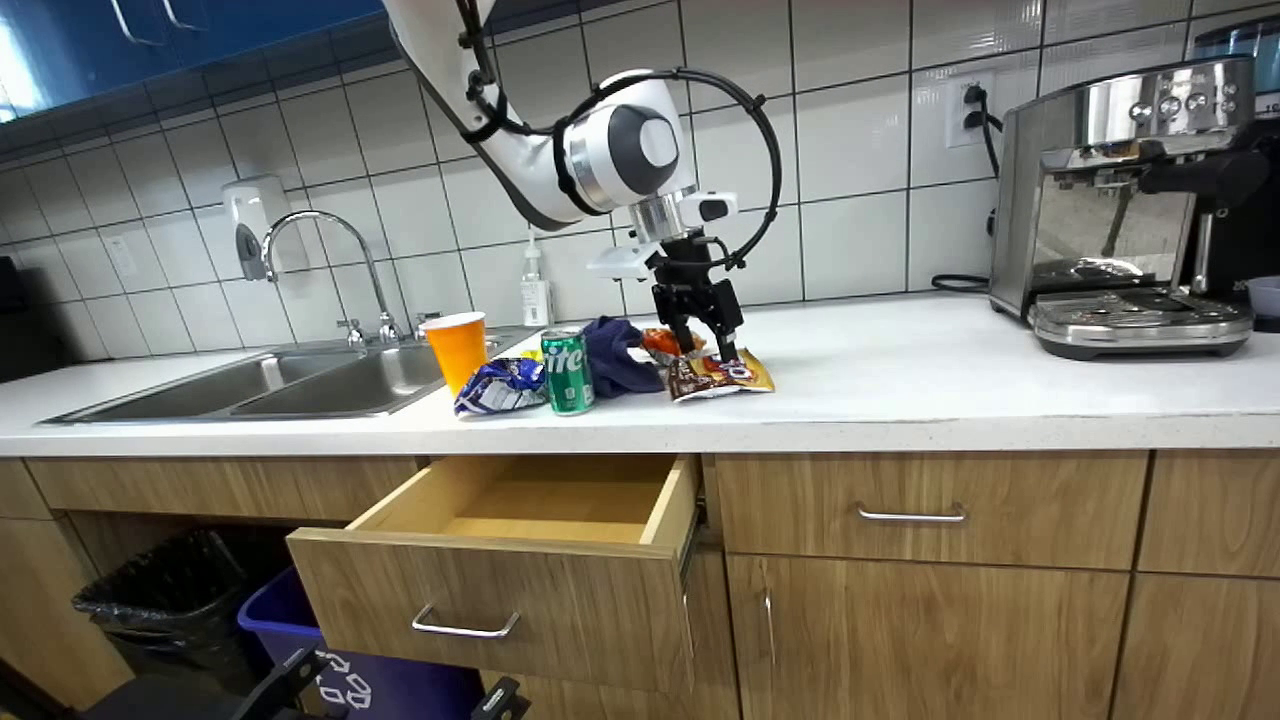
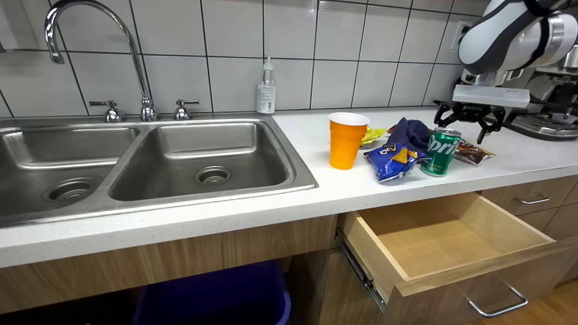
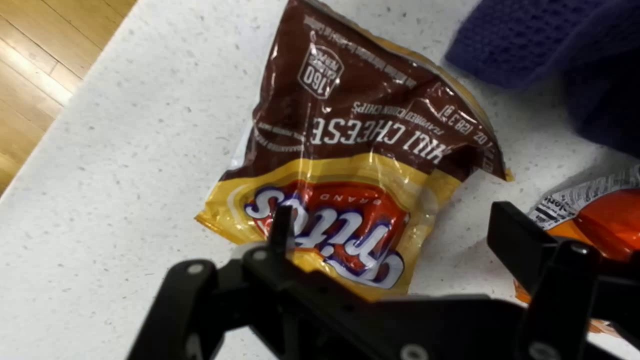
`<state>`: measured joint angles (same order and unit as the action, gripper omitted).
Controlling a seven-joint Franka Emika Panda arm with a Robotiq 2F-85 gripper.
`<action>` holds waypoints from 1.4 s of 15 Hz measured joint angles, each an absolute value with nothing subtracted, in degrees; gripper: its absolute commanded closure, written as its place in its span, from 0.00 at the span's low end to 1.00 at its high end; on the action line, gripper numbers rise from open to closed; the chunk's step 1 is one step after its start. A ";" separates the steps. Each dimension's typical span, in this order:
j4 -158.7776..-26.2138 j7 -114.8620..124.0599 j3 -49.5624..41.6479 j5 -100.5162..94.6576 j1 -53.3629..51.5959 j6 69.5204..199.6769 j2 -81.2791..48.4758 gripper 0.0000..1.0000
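My gripper [image 1: 708,350] is open and points down over a brown and yellow Fritos bag [image 1: 715,377] lying on the white counter. In the wrist view the fingers of the gripper [image 3: 393,220] are wide apart with nothing held. One finger overlaps the lettering of the Fritos bag [image 3: 360,130]; the other is beside an orange bag [image 3: 607,225]. Whether the fingertips touch the bag, I cannot tell. A dark blue cloth [image 1: 617,360] lies close by. A green Sprite can [image 2: 441,153], a blue chip bag [image 2: 390,163], a yellow bag [image 2: 372,135] and an orange cup [image 2: 345,144] stand or lie beyond it.
A wooden drawer [image 1: 490,590] is pulled out below the counter edge. A steel sink [image 2: 307,178] with a faucet lies on the cup's side. A clear bottle [image 2: 266,92] stands by the tiled wall. A coffee machine [image 1: 1130,210] stands on the opposite side. A purple bin [image 1: 400,690] is below.
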<state>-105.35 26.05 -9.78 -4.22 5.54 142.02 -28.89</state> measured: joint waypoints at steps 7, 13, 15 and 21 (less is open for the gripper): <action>-105.13 26.05 -10.36 -4.22 5.54 141.29 -29.01 0.82; -105.02 26.05 -10.49 -4.22 5.52 141.15 -29.07 0.92; -104.71 26.05 -10.52 -4.22 5.35 141.15 -29.06 0.97; -104.36 26.05 -10.65 -4.30 4.75 141.15 -28.95 1.00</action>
